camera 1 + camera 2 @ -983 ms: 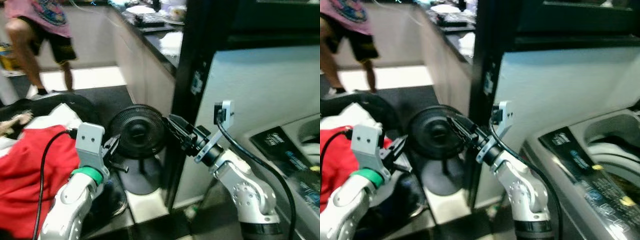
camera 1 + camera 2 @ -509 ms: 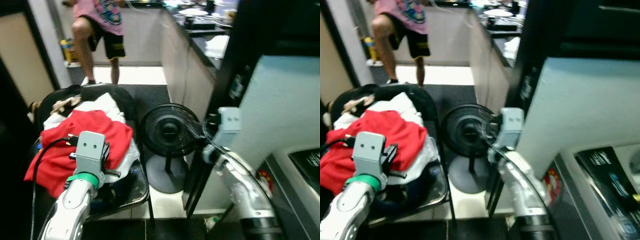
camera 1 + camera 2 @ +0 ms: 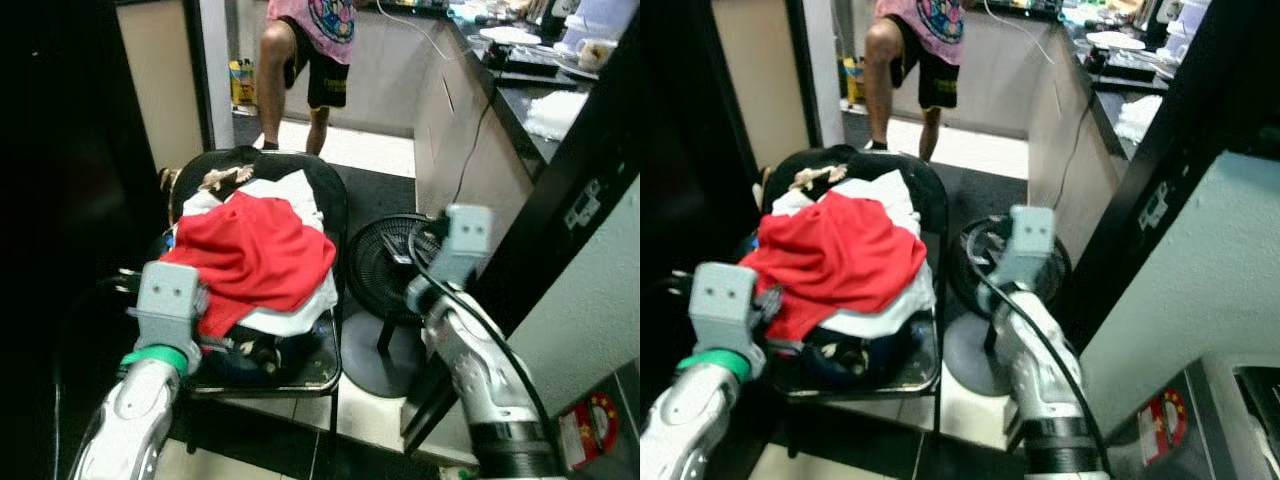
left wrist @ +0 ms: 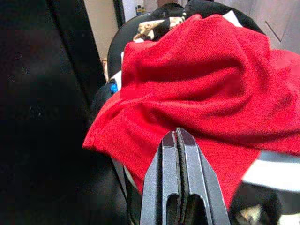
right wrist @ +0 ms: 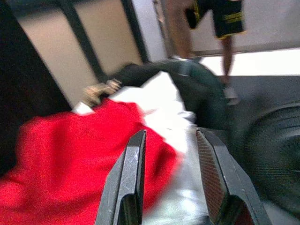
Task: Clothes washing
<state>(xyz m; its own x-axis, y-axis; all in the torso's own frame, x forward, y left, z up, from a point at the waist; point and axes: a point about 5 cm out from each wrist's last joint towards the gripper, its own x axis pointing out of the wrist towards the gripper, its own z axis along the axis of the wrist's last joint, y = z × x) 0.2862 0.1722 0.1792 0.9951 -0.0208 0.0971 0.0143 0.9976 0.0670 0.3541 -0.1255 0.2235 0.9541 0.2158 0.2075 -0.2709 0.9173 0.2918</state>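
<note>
Left claw [image 4: 177, 140]: its two black fingers are pressed tight together with nothing between them. It points at the front edge of the red cloth, very near it.
Right claw [image 5: 169, 154]: its fingers are spread apart with nothing between them. It points toward the clothes pile from the fan side.
Red cloth [image 3: 250, 255]: it lies on top of the pile, all crumpled up.
White cloth [image 3: 290, 315]: it sits under the red one and sticks out at the side by the fan.
Black chair [image 3: 325, 215]: it holds the whole pile of clothes. It stands on the floor in front of the robot, a bit to its left.
Black fan [image 3: 385, 265]: it stands on the floor just beside the chair, on the right.
Desk [image 3: 520, 95]: it runs along the right, farther back, with white things on top.
Person [image 3: 315, 45]: they stand behind the chair in a pink shirt and dark shorts.
</note>
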